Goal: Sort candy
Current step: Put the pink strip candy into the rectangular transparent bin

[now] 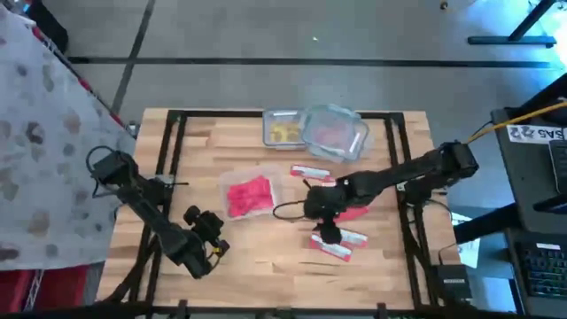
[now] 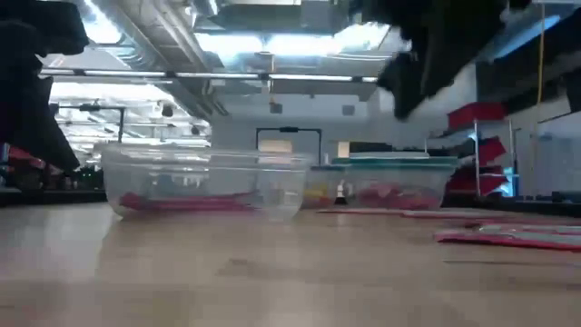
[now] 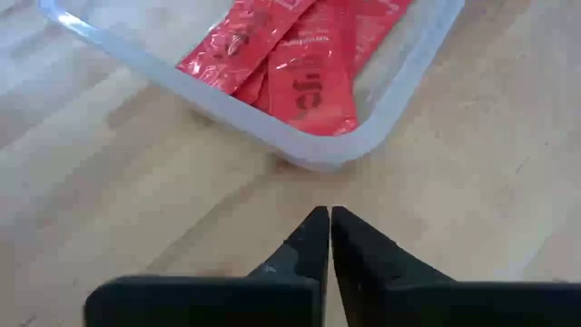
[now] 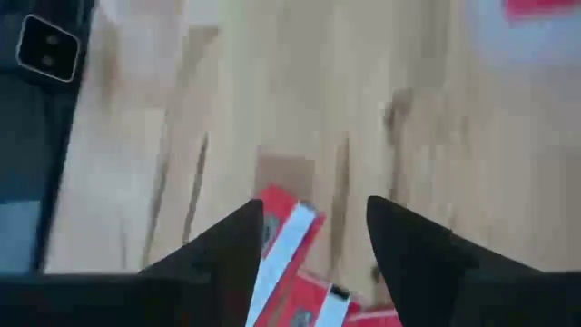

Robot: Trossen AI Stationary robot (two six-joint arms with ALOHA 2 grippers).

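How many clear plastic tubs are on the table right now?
3: one mid-table holding red packets, one at the far edge holding yellow pieces, one tilted beside it holding pinkish candy. None looks hidden.

Red flat candy packets (image 1: 249, 196) heaped in clear tub at worktop centre, overlapping, lying flat; same packets (image 3: 304, 68) shiny, printed, slanted against tub corner. Loose red-and-white packets on bare wood: one (image 1: 310, 171) beyond the heap's tub, lying flat; pair (image 1: 339, 245) toward front edge, side by side; same pair (image 4: 283, 238) slanted. Yellow pieces (image 1: 284, 132) in far rectangular tub. Pinkish candy (image 1: 333, 133) in adjacent far tub, details unclear.
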